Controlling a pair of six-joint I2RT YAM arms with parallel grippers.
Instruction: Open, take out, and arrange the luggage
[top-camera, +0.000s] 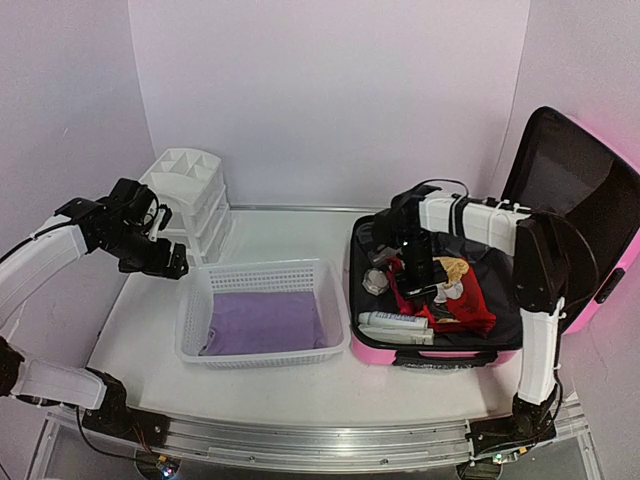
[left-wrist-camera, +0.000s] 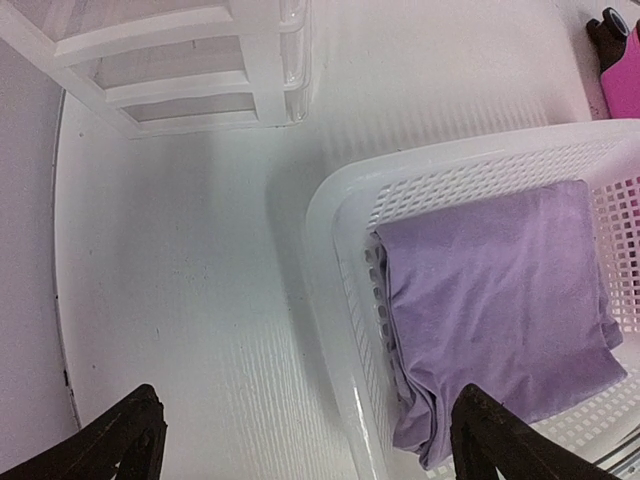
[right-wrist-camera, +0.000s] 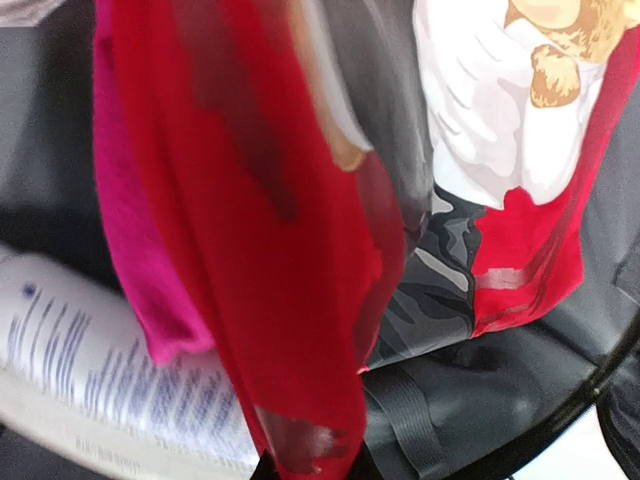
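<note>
The pink suitcase (top-camera: 432, 353) lies open at the right, its black-lined lid (top-camera: 570, 190) raised against the wall. Inside are a red garment (top-camera: 445, 300), a white tube (top-camera: 395, 322) and other small items. My right gripper (top-camera: 420, 282) is down inside the case, shut on the red garment (right-wrist-camera: 290, 260), which hangs up out of the jaws (right-wrist-camera: 300, 465) and hides most of the fingers. The white tube (right-wrist-camera: 70, 350) and black lining (right-wrist-camera: 520, 400) lie below. My left gripper (top-camera: 170, 262) hovers open and empty left of the basket, its fingers (left-wrist-camera: 130, 440) spread wide.
A white mesh basket (top-camera: 262, 272) holding a folded purple cloth (top-camera: 265, 320) sits in the middle, touching the case's left side. Its rim (left-wrist-camera: 330, 230) and the cloth (left-wrist-camera: 490, 300) show under my left gripper. A white drawer organizer (top-camera: 190, 190) stands at back left.
</note>
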